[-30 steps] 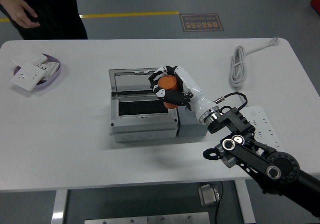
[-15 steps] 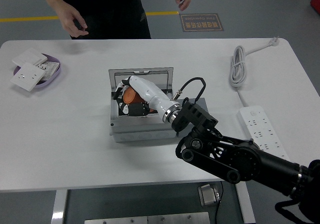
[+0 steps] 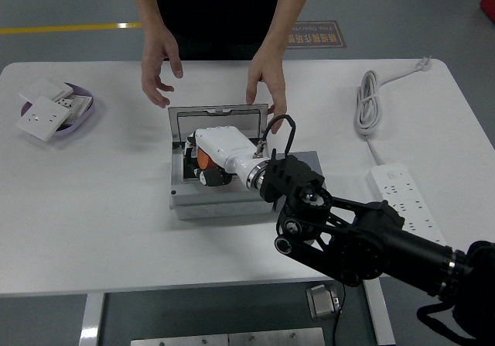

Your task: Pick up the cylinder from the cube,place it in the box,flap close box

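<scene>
Orange cylinder [image 3: 203, 159] sits low inside the open grey box [image 3: 224, 200], with the right hand [image 3: 210, 159] wrapped around it; dark fingers [image 3: 210, 177] curl under and beside it, so the hand is closed on the cylinder. White back of the hand covers most of it from above. Box lid [image 3: 219, 121] stands raised just behind the hand. Beyond the lid, a person's two hands hover above the table [image 3: 116, 207]: one [image 3: 161, 67] behind and to the left of the robot hand, the other [image 3: 267, 79] behind and to the right, fingertips near the lid's edge. Well off to the left lies a purple dish [image 3: 80, 107] with white plates. Off to the right: white cable [image 3: 370, 102], power strip [image 3: 405, 200].
</scene>
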Motion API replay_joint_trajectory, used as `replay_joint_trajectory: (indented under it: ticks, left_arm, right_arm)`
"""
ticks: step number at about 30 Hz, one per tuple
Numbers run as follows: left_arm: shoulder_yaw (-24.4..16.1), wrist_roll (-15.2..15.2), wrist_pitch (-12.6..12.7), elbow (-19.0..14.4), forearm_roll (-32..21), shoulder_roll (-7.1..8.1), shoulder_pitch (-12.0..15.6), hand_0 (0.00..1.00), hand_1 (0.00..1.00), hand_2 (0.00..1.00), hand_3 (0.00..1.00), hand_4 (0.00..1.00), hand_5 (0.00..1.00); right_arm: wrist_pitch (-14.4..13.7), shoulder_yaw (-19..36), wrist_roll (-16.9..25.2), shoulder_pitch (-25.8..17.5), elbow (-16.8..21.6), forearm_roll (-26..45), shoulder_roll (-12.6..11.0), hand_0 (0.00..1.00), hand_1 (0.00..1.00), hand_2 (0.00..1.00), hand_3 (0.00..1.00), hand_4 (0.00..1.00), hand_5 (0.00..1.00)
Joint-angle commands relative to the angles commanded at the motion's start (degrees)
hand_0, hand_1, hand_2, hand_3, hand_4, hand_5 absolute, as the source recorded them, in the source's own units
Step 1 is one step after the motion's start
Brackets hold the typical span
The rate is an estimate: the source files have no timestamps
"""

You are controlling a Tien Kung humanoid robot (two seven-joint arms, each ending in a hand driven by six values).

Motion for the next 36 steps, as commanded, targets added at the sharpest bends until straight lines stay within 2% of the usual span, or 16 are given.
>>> replay_joint_trajectory:
  ticks: [5,6,11,12,17,18,22,23,24,29,30,35,36]
  left_arm:
    - [0.18,-0.09,0.00,-0.01,-0.16,-0.04,-0.10,0.567,0.615,0.584,0.603,0.732,0.257]
    - [0.20,-0.10,0.00,-0.01,-0.16,-0.04,-0.10,0.568,0.614,0.584,0.603,0.732,0.259]
    - [0.29,-0.13,0.00,-0.01,-0.25,-0.06,-0.07,0.568,0.614,0.584,0.603,0.732,0.259]
    - [0.31,-0.14,0.00,-0.01,-0.27,-0.07,-0.06,0.567,0.614,0.583,0.603,0.731,0.256]
    - [0.84,-0.41,0.01,-0.04,-0.96,-0.10,-0.02,0.567,0.614,0.583,0.603,0.731,0.256]
    - [0.89,-0.44,0.01,-0.04,-1.02,-0.11,-0.01,0.567,0.614,0.583,0.603,0.731,0.256]
    - [1.13,-0.54,0.01,-0.03,-1.26,-0.15,0.09,0.567,0.614,0.583,0.603,0.731,0.256]
    - [1.31,-0.63,0.01,-0.04,-1.42,-0.16,0.12,0.567,0.614,0.583,0.603,0.731,0.256]
    - [1.48,-0.71,0.01,-0.05,-1.55,-0.18,0.14,0.567,0.615,0.582,0.602,0.727,0.252]
    - [1.93,-0.90,0.00,-0.07,-1.85,-0.30,0.28,0.567,0.615,0.582,0.602,0.727,0.252]
    - [1.82,-0.84,0.00,-0.06,-1.65,-0.31,0.31,0.567,0.615,0.582,0.602,0.726,0.250]
    - [1.38,-0.59,-0.01,-0.04,-0.89,-0.26,0.27,0.567,0.615,0.582,0.602,0.726,0.250]
    - [1.28,-0.54,-0.01,-0.04,-0.72,-0.23,0.23,0.567,0.615,0.581,0.601,0.724,0.248]
  right_arm:
    - [2.07,0.37,-1.17,0.09,0.07,-1.93,-0.01,0.393,0.334,0.366,0.342,0.002,0.002]
    - [2.33,0.45,-1.33,0.09,0.05,-2.11,-0.02,0.643,0.614,0.603,0.668,0.577,0.064]
    - [3.65,1.10,-1.34,-0.10,-0.10,-2.22,-0.14,0.643,0.614,0.603,0.668,0.577,0.064]
    - [4.00,1.29,-1.17,-0.16,-0.11,-2.10,-0.18,0.842,0.692,0.691,0.711,0.674,0.289]
    - [4.83,2.30,-0.30,-0.48,0.28,-1.12,-0.49,0.842,0.692,0.691,0.711,0.674,0.289]
    - [4.84,2.44,-0.20,-0.53,0.41,-0.89,-0.56,0.851,0.697,0.704,0.723,0.743,0.307]
    - [5.32,3.52,0.61,-0.86,1.99,3.32,-1.64,0.851,0.697,0.704,0.723,0.743,0.307]
    - [5.97,4.25,1.16,-1.08,2.80,5.26,-2.30,0.851,0.697,0.704,0.723,0.743,0.307]
    - [6.61,5.06,1.74,-1.34,3.63,7.16,-2.98,0.845,0.697,0.709,0.756,0.867,0.379]
    - [11.36,9.80,5.09,-1.99,7.32,18.28,-7.14,0.845,0.697,0.709,0.756,0.867,0.379]
    - [11.96,10.58,5.59,-1.65,8.34,20.34,-8.10,0.837,0.690,0.708,0.742,0.838,0.348]
    - [12.84,12.59,6.67,1.74,11.61,31.69,-11.20,0.837,0.690,0.708,0.742,0.838,0.348]
    - [12.80,12.67,6.73,2.83,11.65,33.93,-11.52,0.779,0.665,0.688,0.694,0.824,0.358]
